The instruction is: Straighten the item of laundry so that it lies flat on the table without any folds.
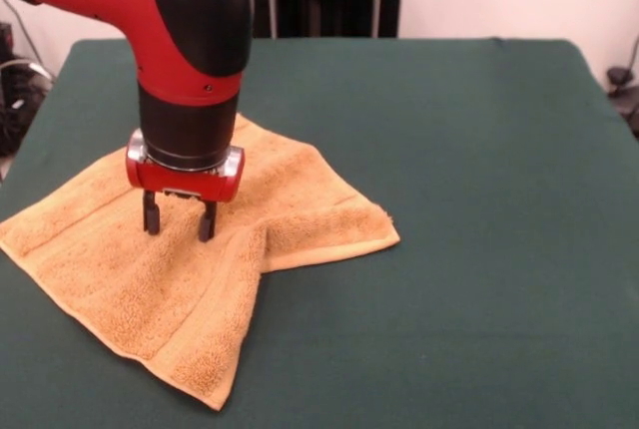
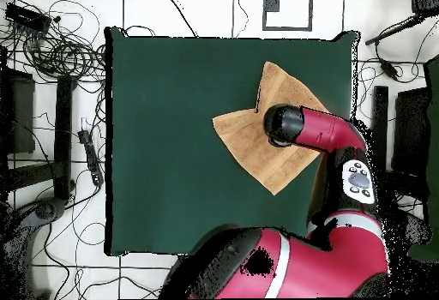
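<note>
Table (image 1: 479, 150): dark green cloth.
Towel (image 1: 150, 279): golden-orange, creased, directly beneath the gripper (image 1: 179, 221).
Gripper: fingers apart, tips at the towel.

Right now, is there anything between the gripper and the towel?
Nothing visible. The open gripper hangs right over the towel, its tips at or just above the cloth. Only the towel lies on the table, and one fold crosses its middle.

My arm comes down from above, wrist vertical, gripper (image 1: 179, 221) pointing straight down with its two dark fingers (image 1: 151, 217) parted. From overhead the wrist hides them, so I can't tell how low they sit.
</note>
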